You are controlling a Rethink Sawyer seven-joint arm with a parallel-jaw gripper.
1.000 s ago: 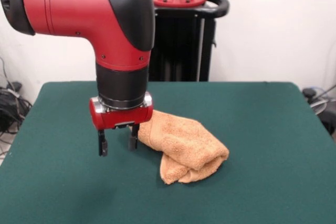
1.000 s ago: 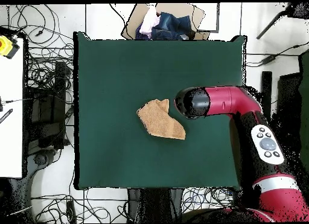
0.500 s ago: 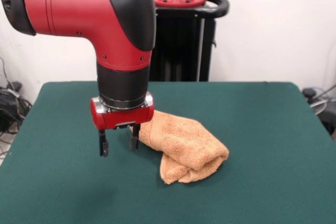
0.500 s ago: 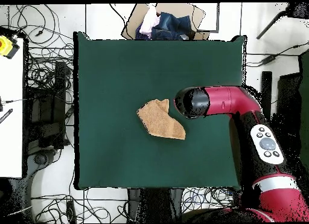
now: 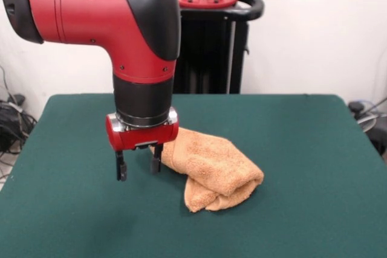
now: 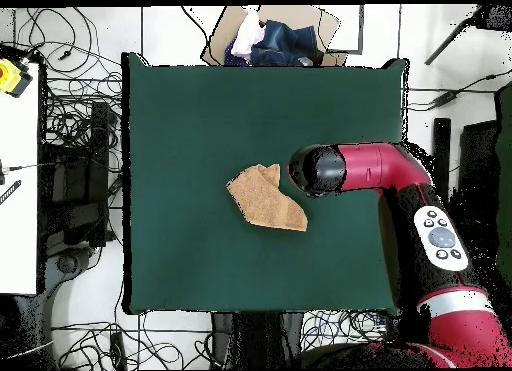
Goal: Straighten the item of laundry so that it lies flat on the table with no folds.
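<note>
**Towel bunched mid-table, pincer spread beside it**

You have the towel (image 5: 211,168) lying near the middle of the green table (image 5: 314,167), folded over on itself into a thick, rumpled wedge. In the front view its bulkiest roll sits at the end nearest the camera, and a flatter layer runs back toward the arm. From overhead the towel (image 6: 265,198) reads as a rough triangle, well clear of every table edge.

Your gripper (image 5: 138,165) hangs beside the towel with its two dark fingers (image 5: 121,167) spread apart and nothing between them. One finger only overlaps the cloth's edge in the front view; it is actually off to the side of it. The other finger is over bare felt. The tips look to be well above the tabletop. Overhead, the arm's (image 6: 375,169) wrist hides the fingers entirely.
</note>
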